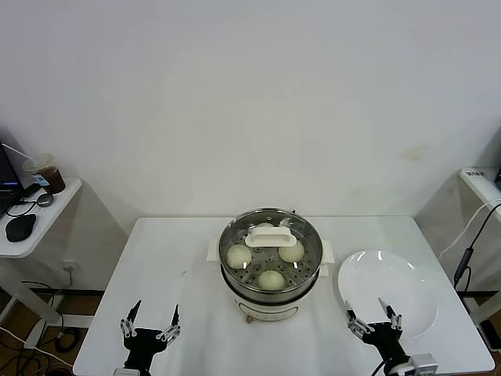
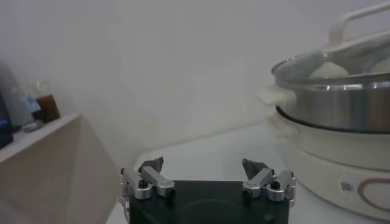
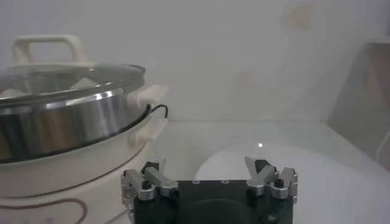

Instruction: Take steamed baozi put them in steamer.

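Baozi (image 1: 272,279) in lidded steamer (image 1: 270,301); no legible writing on base.

left tool (image 1: 153,320): raised, near edge, fingers spread | right tool (image 1: 373,313): raised, fingers spread, empty

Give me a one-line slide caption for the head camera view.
Four steamed baozi sit in the lidded steamer, white plate empty, left gripper and right gripper open near the table's front edge.

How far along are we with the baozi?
Not started: four steamed baozi sit in the steamer under the glass lid, and the white plate is bare. Nothing in hand: left gripper and right gripper wait open near the table's front edge. Everything still left to do.
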Tool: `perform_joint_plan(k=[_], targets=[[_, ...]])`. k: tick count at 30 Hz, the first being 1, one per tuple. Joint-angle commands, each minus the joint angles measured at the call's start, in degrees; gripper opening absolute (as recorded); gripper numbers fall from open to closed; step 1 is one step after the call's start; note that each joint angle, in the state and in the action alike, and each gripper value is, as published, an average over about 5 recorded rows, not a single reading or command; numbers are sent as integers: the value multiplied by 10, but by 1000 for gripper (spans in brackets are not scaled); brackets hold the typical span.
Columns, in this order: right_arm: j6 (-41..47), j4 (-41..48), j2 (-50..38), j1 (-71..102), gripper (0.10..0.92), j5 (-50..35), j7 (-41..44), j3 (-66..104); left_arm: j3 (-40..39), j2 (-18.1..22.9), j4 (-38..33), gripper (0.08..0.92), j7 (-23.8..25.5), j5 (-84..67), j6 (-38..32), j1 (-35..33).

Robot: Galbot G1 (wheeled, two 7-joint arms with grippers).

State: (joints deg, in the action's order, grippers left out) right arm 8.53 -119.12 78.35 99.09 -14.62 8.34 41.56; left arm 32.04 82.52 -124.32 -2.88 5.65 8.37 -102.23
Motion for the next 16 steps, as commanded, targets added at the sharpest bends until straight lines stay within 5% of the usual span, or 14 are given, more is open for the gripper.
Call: perform_joint_plan(k=[1, 16], targets=[[30, -22, -6, 13, 823, 26, 17, 5, 5, 2, -25, 823, 13, -19, 6, -24], [37, -41, -9, 21, 823, 28, 16, 12, 6, 6, -37, 823, 24, -20, -3, -36]])
